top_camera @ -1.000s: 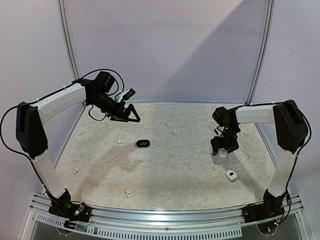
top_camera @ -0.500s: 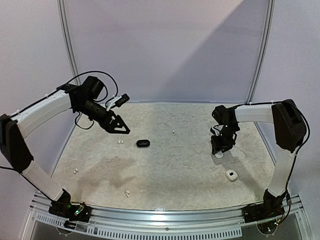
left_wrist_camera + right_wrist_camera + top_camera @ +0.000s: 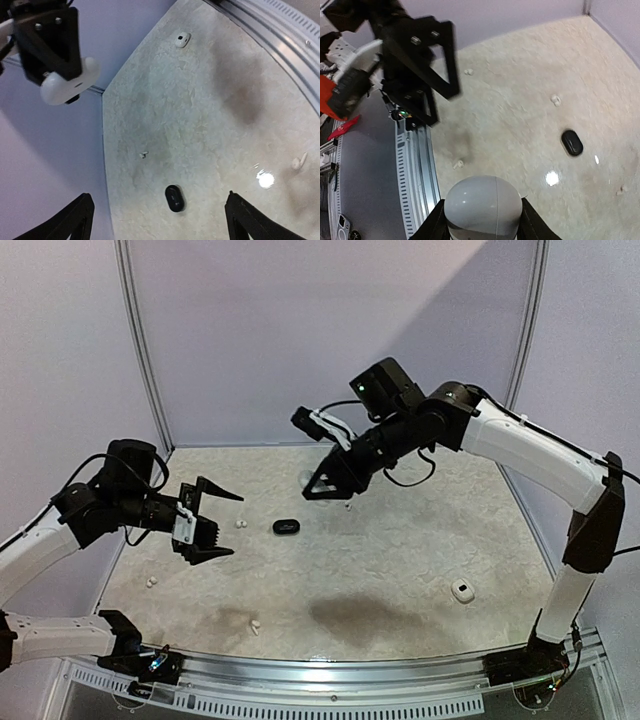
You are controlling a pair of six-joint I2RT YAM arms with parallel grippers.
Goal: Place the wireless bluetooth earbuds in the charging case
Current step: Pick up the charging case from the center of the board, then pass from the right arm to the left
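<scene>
My right gripper (image 3: pixel 315 485) hangs high over the table's middle back, shut on a white pebble-shaped charging case (image 3: pixel 482 200). My left gripper (image 3: pixel 236 525) is open and empty above the left side; in its wrist view the gripper (image 3: pixel 159 200) has its fingers wide apart. A closed black case (image 3: pixel 286 527) lies on the table between the two grippers. White earbuds lie loose: one by the black case (image 3: pixel 240 524), one further back (image 3: pixel 348 505), one at the left (image 3: pixel 152 581) and one near the front (image 3: pixel 254 626). No black earbuds show.
A second white case (image 3: pixel 461 590) lies at the right front. The metal rail (image 3: pixel 320 680) runs along the near edge. Purple walls stand on three sides. The right arm (image 3: pixel 520 440) stretches across the back of the table.
The right arm has swung from the right side up and across to the middle back with the white case. The left arm has risen a little and moved from the back left to the left side.
</scene>
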